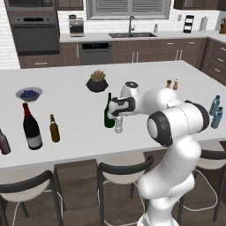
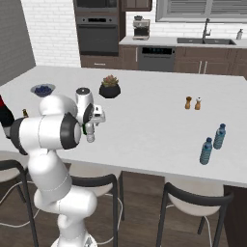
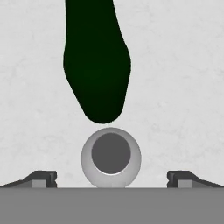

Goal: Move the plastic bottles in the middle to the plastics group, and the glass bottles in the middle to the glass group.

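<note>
We have the gripper (image 3: 111, 179) spread wide and empty, hanging straight above the clear plastic bottle (image 3: 111, 157), which stands just beside the green wine bottle (image 1: 108, 112) on the island counter (image 1: 70, 110). We judge the bottle light, thin-walled and easily crushed or tipped, so we would close gently around its body below the cap, clear of the glass neighbour.

A dark potted succulent (image 1: 97, 82) stands on the white island counter (image 1: 66, 79) beyond the jaws. A bowl of blueberries (image 1: 29, 94) sits far to their left; salt and pepper shakers (image 1: 172, 84) to their right.
</note>
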